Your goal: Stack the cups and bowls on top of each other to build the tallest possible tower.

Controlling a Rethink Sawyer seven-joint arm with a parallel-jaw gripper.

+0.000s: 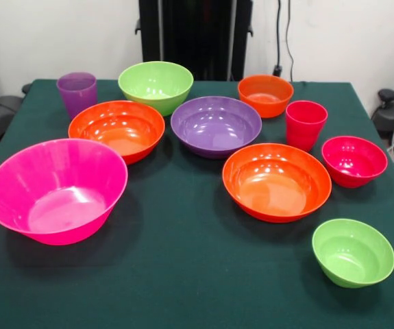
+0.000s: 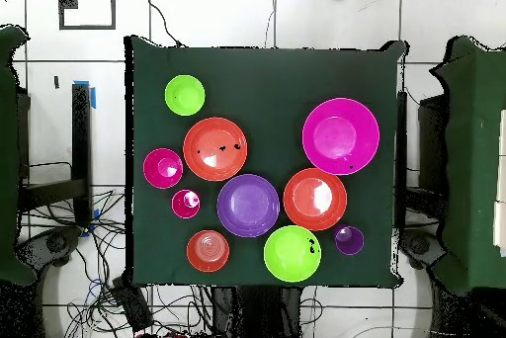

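Ten separate vessels on the green-clothed table (image 1: 183, 274), none stacked, wide hot pink plastic bowl (image 1: 56, 190) front left, small lime green plastic bowl (image 1: 353, 251) front right, large orange plastic bowl (image 1: 277, 181) between them, purple plastic bowl (image 1: 216, 125) behind it, red-pink plastic tumbler (image 1: 305, 124) to its right, translucent purple tumbler (image 1: 77, 93) far back left.

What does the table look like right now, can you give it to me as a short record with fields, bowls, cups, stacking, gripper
surface: green cloth table
bowls: eight, all upright and separate
largest: hot pink bowl
orange: two wide orange bowls, one small orange bowl
purple: purple bowl, mid table
green: larger lime bowl, small lime bowl
red-pink: small red-pink bowl
cups: purple cup, red-pink cup, both upright
stacking: none, no tower yet
gripper: not in view
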